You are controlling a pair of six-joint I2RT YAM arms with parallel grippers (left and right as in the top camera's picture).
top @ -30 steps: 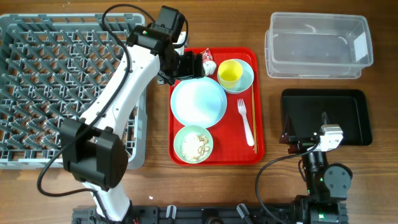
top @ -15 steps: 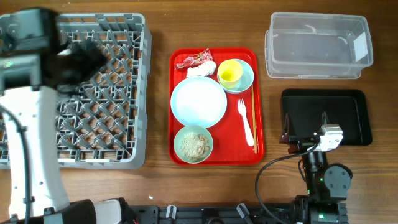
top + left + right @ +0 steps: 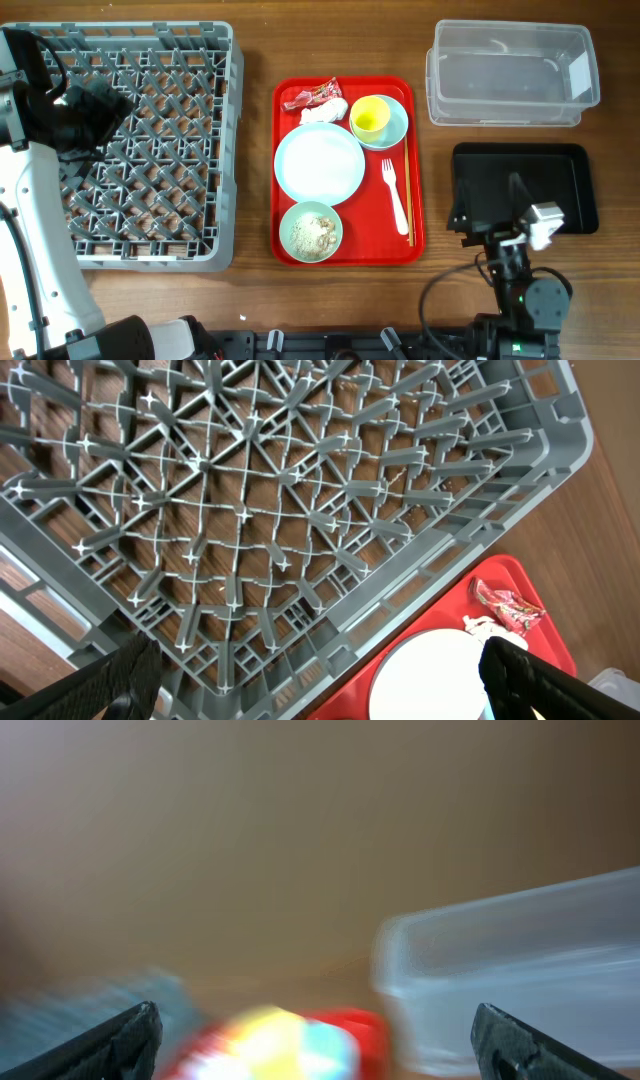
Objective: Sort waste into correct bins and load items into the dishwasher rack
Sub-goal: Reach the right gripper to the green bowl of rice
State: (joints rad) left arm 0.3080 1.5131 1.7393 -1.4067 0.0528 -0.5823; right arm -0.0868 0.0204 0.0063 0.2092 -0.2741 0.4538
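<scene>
Left pincer (image 3: 318,660) is wide open and empty, hanging over the left part of the dishwasher rack (image 3: 190,150). Right pincer (image 3: 316,1025) is wide open too, nothing between the jaws, raised at the near right of the counter (image 3: 255,40) by the black tray (image 3: 570,165).

Key relation: the red wrapper (image 3: 312,95) lies at 3 o'clock from the left pincer, past the rack's right wall, at the far-left corner of the red serving tray (image 3: 415,150). Its long axis runs roughly 8-to-2 o'clock. The white napkin (image 3: 324,113) is touching it on the 5 o'clock side. From the right pincer the wrapper is at about 10 o'clock. Neither arm is clearly nearer. The clear tub (image 3: 510,75) is at 12 o'clock from the right pincer.

The fork (image 3: 396,196) is nearer the right arm, long axis close to 12-to-6, tines at the far end. The rice scraps sit in the near bowl (image 3: 311,232).

Hard to read:
- The right wrist view is motion-blurred, only smears of tub and tray.
- In the overhead view the right pincer's fingers merge with the black tray.
- The left wrist view cuts off the plate (image 3: 430,680).
- A thin stick lies beside the fork, can't tell what it is.
</scene>
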